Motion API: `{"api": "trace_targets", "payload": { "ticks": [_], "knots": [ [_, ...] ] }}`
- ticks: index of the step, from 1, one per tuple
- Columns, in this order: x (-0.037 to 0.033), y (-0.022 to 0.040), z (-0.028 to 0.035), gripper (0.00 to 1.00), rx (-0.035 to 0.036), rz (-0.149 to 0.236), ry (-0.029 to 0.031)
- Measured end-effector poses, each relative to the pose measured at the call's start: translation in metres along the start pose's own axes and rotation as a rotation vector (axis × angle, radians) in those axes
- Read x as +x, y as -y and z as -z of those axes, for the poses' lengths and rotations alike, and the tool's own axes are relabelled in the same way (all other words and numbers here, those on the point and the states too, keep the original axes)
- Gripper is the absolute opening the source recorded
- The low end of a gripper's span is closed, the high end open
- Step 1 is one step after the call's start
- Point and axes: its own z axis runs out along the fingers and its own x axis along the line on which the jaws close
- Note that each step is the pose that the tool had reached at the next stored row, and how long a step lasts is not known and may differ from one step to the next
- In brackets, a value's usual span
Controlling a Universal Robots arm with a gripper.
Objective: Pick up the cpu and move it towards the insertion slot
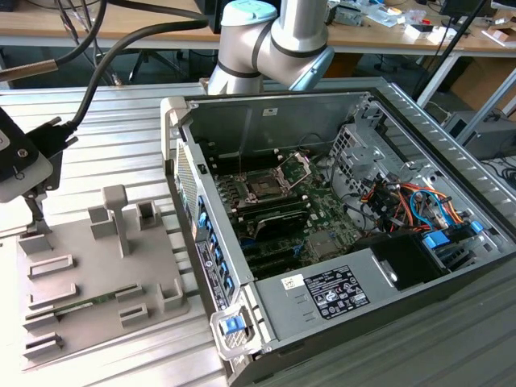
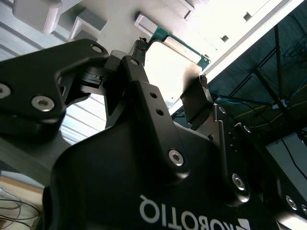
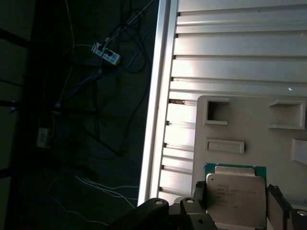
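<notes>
While gripper [image 3: 235, 203] hovers over grey tray [image 3: 249, 129], jaws are clamped on either side of cpu [image 3: 236, 199]; insertion slot [image 1: 266, 187] sits well apart inside computer case [image 1: 339, 290].

The arm's silver tube and pale grey joint housing with a light blue cap [image 1: 270, 36] stand at the top of the exterior view, with thick black cables running away toward that view's left. The black claw [image 2: 170, 79] hangs at the exterior view's left edge. In the second wrist view its two black fingers [image 2: 139, 72] are closed on either side of a flat square chip, which lies between the pads. Linkage bars and bolt heads crowd the claw's body.
</notes>
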Motion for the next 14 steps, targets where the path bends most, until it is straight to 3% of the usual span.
{"api": "trace_targets", "payload": {
  "ticks": [14],
  "knots": [
    [0.0, -0.0002, 0.0033, 0.55, 0.0, 0.0, 0.0]
  ]
}}
